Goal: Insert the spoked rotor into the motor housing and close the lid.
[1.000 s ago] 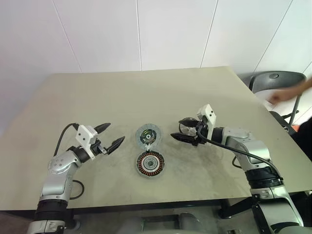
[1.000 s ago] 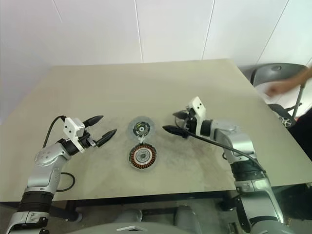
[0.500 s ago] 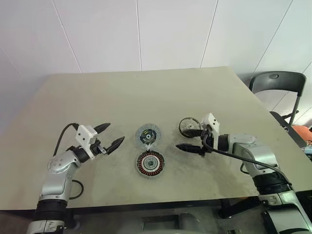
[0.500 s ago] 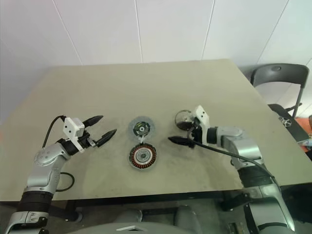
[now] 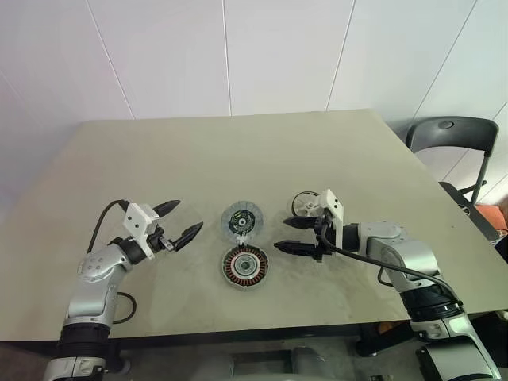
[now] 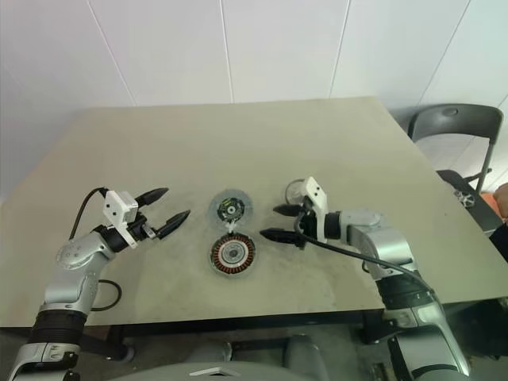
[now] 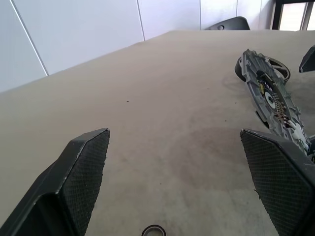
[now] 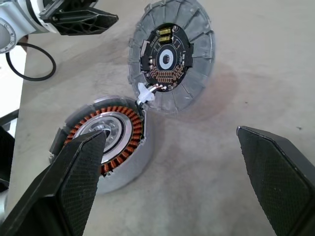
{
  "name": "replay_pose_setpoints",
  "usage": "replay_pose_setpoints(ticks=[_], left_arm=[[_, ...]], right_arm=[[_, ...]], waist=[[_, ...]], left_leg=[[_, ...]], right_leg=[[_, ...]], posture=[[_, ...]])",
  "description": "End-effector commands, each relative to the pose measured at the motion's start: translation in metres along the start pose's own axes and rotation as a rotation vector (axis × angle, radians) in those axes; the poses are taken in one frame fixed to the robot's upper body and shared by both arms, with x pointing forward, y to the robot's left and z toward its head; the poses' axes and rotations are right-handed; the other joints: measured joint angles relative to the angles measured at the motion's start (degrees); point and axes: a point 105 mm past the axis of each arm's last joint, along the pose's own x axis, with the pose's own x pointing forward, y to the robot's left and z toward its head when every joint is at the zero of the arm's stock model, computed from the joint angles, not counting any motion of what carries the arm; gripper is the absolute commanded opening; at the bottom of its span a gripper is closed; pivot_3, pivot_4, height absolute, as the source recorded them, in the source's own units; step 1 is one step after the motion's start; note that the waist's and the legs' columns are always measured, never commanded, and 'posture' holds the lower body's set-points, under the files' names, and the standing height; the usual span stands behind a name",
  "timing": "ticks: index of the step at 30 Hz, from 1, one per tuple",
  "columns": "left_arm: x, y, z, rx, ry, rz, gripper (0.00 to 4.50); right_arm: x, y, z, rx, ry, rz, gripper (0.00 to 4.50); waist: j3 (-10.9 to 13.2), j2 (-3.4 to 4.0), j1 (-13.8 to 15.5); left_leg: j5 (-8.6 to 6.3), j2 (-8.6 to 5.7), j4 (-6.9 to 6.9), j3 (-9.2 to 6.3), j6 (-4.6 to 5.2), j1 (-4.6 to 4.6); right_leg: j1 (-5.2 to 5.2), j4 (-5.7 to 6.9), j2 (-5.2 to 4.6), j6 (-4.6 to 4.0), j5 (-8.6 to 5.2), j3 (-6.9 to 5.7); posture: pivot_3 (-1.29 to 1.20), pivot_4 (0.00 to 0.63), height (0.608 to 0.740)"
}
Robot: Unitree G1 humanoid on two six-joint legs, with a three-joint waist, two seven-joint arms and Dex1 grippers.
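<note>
The motor housing [image 5: 244,267], with its copper windings and silvery hub, lies flat near the table's front. Just behind it, joined by a small white connector, the grey lid [image 5: 241,219] lies flat with its circuit side up. The small spoked rotor [image 5: 304,203] rests on the table to the right of the lid. My right gripper [image 5: 282,235] is open, pointing left, between the rotor and the housing and holding nothing. In the right wrist view the housing [image 8: 106,135] and the lid [image 8: 171,61] lie ahead of its fingers. My left gripper [image 5: 187,217] is open and empty, left of the lid.
The beige table [image 5: 238,151] has bare room behind and to the left of the parts. A dark chair [image 5: 448,131] stands past its right rear corner. A black cable [image 5: 121,305] loops by my left arm near the front edge.
My right gripper has drawn away from the rotor, toward the front edge and leftward; the rotor stays on the table. A person's hand at the right edge has gone. The left arm is still.
</note>
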Motion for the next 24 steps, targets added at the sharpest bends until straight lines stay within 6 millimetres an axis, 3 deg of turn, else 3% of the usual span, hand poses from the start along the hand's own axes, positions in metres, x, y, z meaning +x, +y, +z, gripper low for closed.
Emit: replay_pose_setpoints(ticks=[1, 24], left_arm=[[-0.003, 0.007, 0.011, 0.045, -0.021, 0.005, 4.50], [-0.012, 0.010, 0.008, 0.047, 0.006, -0.001, 4.50]], right_arm=[[-0.003, 0.004, 0.008, -0.035, -0.018, 0.008, 4.46], [-0.016, 0.000, -0.002, -0.013, -0.009, -0.054, 4.46]], waist=[[0.00, 0.00, -0.05], [-0.01, 0.01, -0.11]], left_leg=[[0.00, 0.00, 0.00, 0.00, 0.00, 0.00], [0.01, 0.00, 0.00, 0.06, -0.01, 0.03]], right_leg=[[0.00, 0.00, 0.00, 0.00, 0.00, 0.00], [0.00, 0.01, 0.01, -0.03, 0.04, 0.00]], posture=[[0.00, 0.000, 0.740], [0.00, 0.000, 0.740]])
